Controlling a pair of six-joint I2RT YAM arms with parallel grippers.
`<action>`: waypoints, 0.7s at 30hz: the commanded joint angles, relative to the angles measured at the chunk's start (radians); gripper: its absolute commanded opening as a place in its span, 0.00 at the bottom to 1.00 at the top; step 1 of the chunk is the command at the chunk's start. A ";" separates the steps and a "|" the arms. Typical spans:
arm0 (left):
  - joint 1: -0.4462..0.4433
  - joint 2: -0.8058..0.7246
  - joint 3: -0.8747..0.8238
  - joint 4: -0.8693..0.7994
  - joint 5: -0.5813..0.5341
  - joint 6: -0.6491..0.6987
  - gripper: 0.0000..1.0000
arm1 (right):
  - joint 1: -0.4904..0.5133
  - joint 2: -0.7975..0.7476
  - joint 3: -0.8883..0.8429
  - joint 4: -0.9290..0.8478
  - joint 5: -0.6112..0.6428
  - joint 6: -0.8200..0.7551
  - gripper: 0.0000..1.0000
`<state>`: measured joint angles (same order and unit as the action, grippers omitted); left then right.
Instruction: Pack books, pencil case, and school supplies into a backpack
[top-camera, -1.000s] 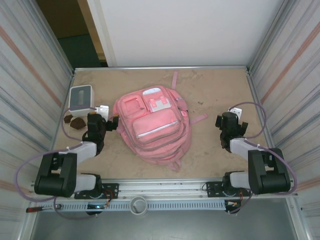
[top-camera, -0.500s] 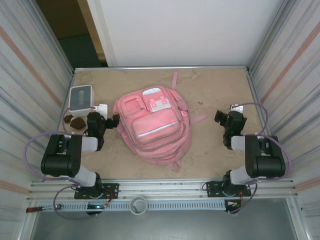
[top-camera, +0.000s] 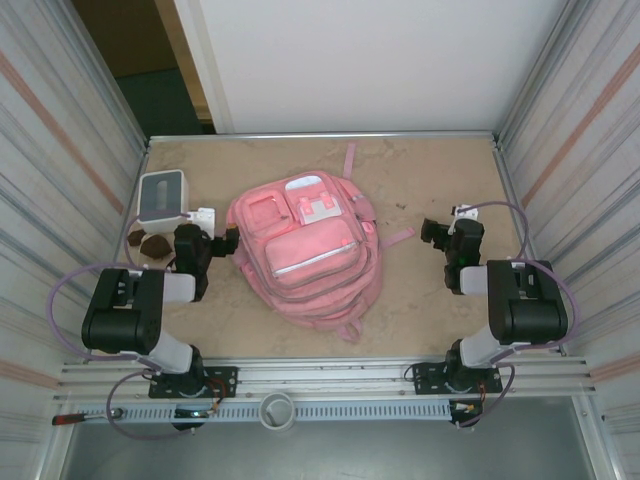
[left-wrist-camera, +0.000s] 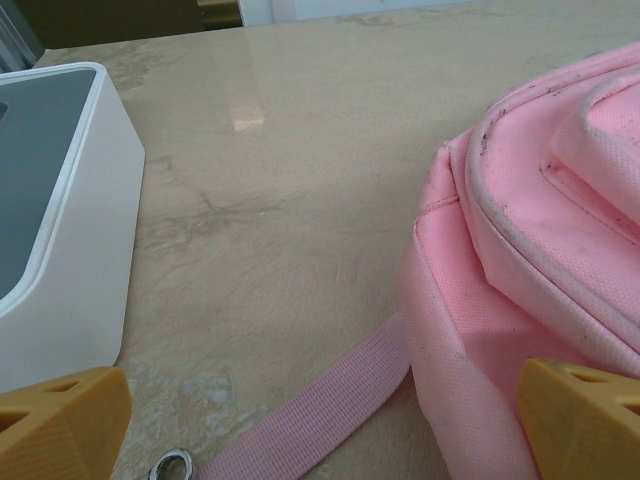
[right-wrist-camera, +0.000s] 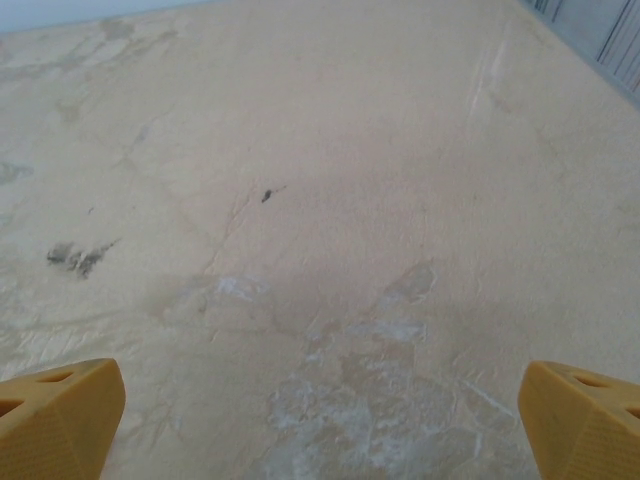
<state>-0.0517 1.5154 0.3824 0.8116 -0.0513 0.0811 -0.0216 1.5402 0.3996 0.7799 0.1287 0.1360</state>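
The pink backpack (top-camera: 305, 245) lies flat in the middle of the table, front pockets up. My left gripper (top-camera: 222, 241) sits low at its left edge, open; in the left wrist view the left gripper (left-wrist-camera: 320, 440) has its yellow fingertips (left-wrist-camera: 62, 420) wide apart, with a pink strap (left-wrist-camera: 330, 405) lying on the table between them and the backpack (left-wrist-camera: 540, 250) at the right. My right gripper (top-camera: 432, 231) is open to the right of the bag, apart from it, and the right gripper (right-wrist-camera: 320, 430) hangs over bare tabletop. Books, pencil case and school supplies are out of view.
A white box with a grey top (top-camera: 160, 195) stands at the left near the wall, and the same box (left-wrist-camera: 60, 230) is close to my left finger. Small brown lumps (top-camera: 150, 243) lie beside it. Corrugated walls close both sides. A metal ring (left-wrist-camera: 172, 465) ends the strap.
Both arms have shifted, elbows raised. The right gripper has shifted slightly left and away. The backpack has not moved.
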 joint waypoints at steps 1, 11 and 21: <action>0.006 -0.006 0.018 -0.005 0.007 -0.009 0.99 | -0.002 0.001 -0.009 0.061 -0.018 -0.028 0.99; 0.007 -0.006 0.020 -0.006 0.009 -0.009 0.99 | 0.005 -0.001 -0.005 0.047 -0.012 -0.033 0.99; 0.006 -0.006 0.019 -0.006 0.010 -0.009 0.99 | 0.005 -0.001 -0.003 0.046 -0.012 -0.033 0.99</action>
<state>-0.0517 1.5154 0.3843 0.8108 -0.0513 0.0807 -0.0208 1.5402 0.4000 0.8009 0.1257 0.1211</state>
